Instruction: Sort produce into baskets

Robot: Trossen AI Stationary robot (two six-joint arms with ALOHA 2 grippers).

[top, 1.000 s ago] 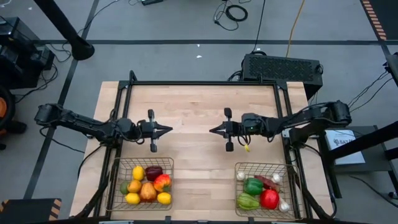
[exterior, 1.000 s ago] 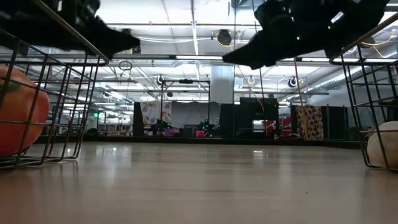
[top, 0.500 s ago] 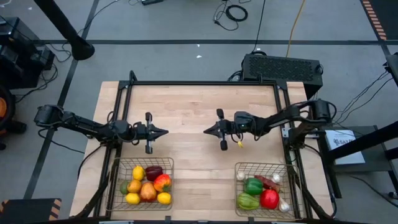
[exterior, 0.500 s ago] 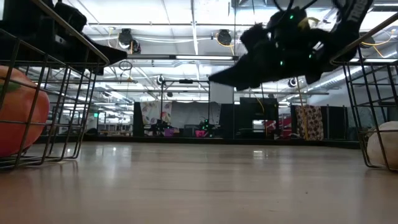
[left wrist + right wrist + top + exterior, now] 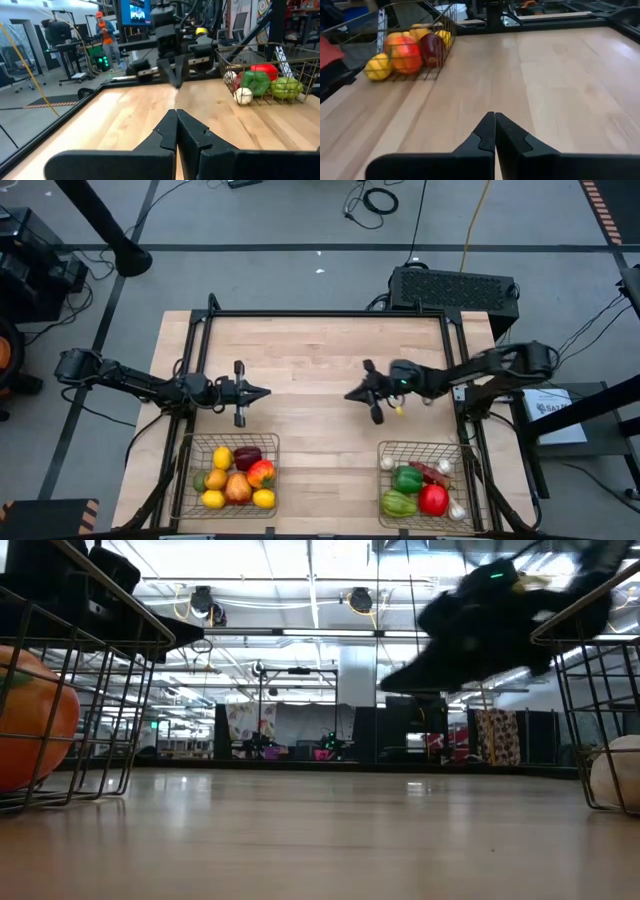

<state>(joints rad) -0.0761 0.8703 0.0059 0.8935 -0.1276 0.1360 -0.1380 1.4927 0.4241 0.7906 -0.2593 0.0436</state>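
Note:
Two dark wire baskets stand at the table's near edge. The left basket holds lemons, oranges, a red apple and a dark red piece; it also shows in the right wrist view. The right basket holds green peppers, a red piece and white garlic bulbs; it also shows in the left wrist view. My left gripper is shut and empty above the table's left middle. My right gripper is shut and empty above the table's middle, facing the left one.
A dark frame runs around the wooden table top. A black box stands behind the far right corner. People and desks show in the room beyond the table in the left wrist view.
My right gripper first went toward the table's left edge, then drew back toward the right edge and a little toward the near edge, tipping. My left gripper drew back slightly toward the left edge early on, then kept still. Both stayed shut and empty.

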